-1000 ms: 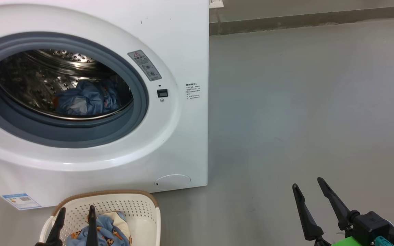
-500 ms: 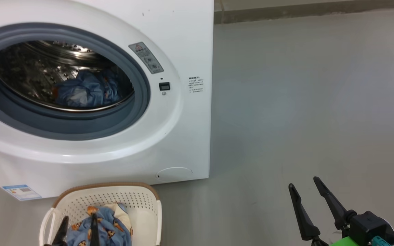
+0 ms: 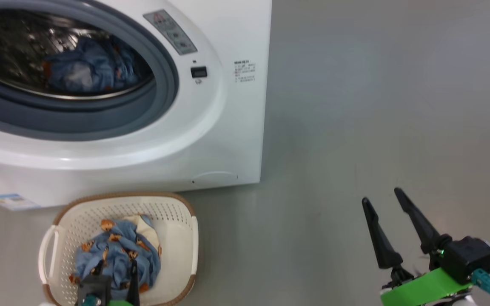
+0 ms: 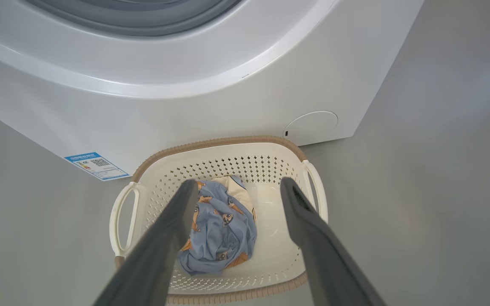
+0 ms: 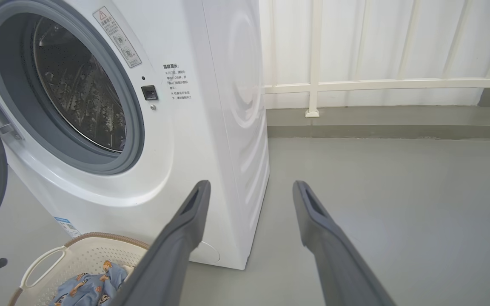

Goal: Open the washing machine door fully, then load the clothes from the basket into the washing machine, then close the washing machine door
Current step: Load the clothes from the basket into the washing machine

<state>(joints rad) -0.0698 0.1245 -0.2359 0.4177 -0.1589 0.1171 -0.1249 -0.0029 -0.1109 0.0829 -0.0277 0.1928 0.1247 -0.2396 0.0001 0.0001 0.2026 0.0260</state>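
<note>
Clothes (image 4: 219, 229) lay bundled in the basket (image 4: 228, 140); the left gripper (image 4: 237, 182) hung above them, fingers spread, and the right gripper (image 3: 380, 194), likewise spread, hovered well apart from it.

The smooth grey floor (image 3: 377, 106) carries a white washing machine (image 3: 228, 140). A cream basket (image 3: 175, 238) with a brown rim stands just in front of the machine's base, upright on the floor.

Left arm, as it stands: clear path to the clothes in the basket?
Probably yes. The left gripper hangs above the open-topped basket, jaws apart; the clothes lie uncovered just below, with nothing in between.
</note>
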